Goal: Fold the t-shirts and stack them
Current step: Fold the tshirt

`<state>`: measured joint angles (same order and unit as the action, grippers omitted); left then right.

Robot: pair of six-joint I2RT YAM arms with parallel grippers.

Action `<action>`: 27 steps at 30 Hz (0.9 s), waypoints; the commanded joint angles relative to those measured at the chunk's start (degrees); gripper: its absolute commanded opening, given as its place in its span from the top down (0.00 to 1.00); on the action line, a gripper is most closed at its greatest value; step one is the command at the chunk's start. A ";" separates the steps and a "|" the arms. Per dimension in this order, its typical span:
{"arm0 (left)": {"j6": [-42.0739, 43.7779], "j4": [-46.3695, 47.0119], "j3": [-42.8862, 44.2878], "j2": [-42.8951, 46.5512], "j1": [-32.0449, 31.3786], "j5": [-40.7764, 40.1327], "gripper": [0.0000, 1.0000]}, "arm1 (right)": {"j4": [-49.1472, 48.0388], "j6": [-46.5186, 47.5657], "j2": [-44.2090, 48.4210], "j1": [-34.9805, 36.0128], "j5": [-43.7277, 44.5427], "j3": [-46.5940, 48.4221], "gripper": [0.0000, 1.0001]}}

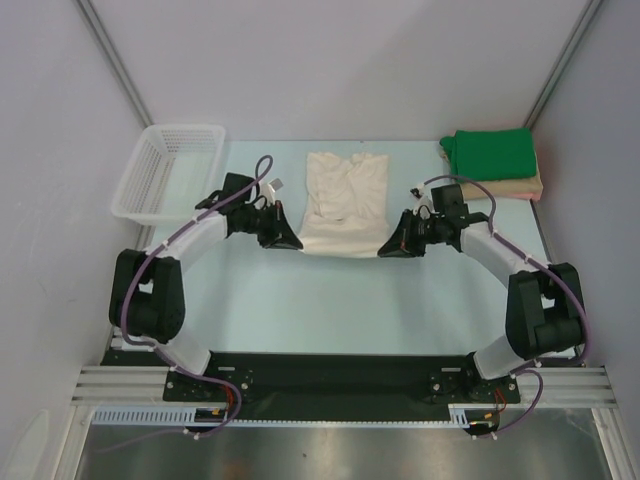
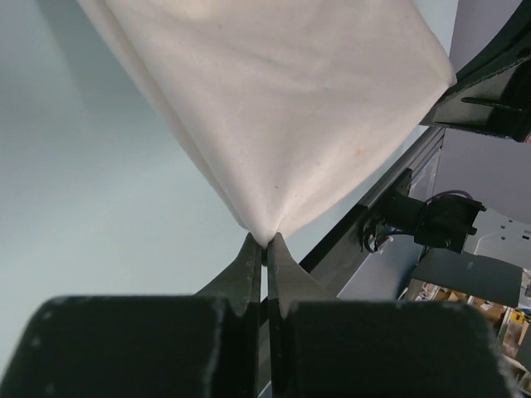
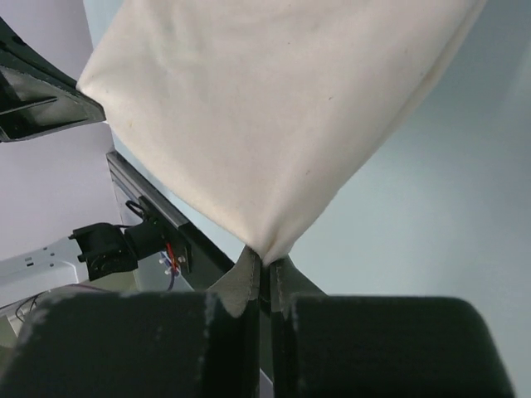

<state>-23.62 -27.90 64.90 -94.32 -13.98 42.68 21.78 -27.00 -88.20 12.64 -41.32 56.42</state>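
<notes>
**Overhead view.** We see both arms reaching from their bases at the near edge of the worktop (image 1: 330, 300). Their elbows are bowed out toward the side edges and their forearms turn inward to converge on the cream-white t-shirt (image 1: 343, 195). This shirt is at the middle of the worktop, toward the far edge, its near edge lifted and its far part lying on the surface. The left gripper (image 1: 288, 240) is pinched tight on the shirt's near left corner, and the right gripper (image 1: 390, 247) is pinched tight on its near right corner.

**Wrist views.** In each we find the two fingers pressed together, with a peak of cream cloth caught between their tips. The fabric fans outward from the pinch, and the opposite gripper shows at the cloth's other near corner.

**Remaining items.** We note the bright green t-shirt (image 1: 490, 152), folded, resting on the folded peach-tan t-shirt (image 1: 528, 188) at the far right corner. A white lattice basket (image 1: 165, 178) sits at the far left corner.
</notes>
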 commanded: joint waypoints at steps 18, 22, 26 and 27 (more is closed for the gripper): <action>3.22 -0.84 7.22 -1.55 -0.44 -2.95 0.99 | -1.29 3.80 -7.67 -2.80 -1.04 13.95 1.00; 6.82 -2.50 28.56 -16.65 1.32 -7.15 1.00 | -3.32 2.92 -21.63 -5.08 -1.57 33.88 1.00; 11.48 -2.60 57.49 -33.61 0.80 -20.37 0.69 | -3.50 4.85 -44.35 -5.53 0.95 65.29 0.78; 12.97 -1.64 61.09 -37.82 0.45 -23.14 0.50 | -3.24 6.07 -46.86 -5.44 2.63 68.87 0.63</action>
<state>-15.70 -30.39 115.94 -124.90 -13.26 31.11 20.82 -23.33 -127.59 7.62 -41.93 113.93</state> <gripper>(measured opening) 0.347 0.305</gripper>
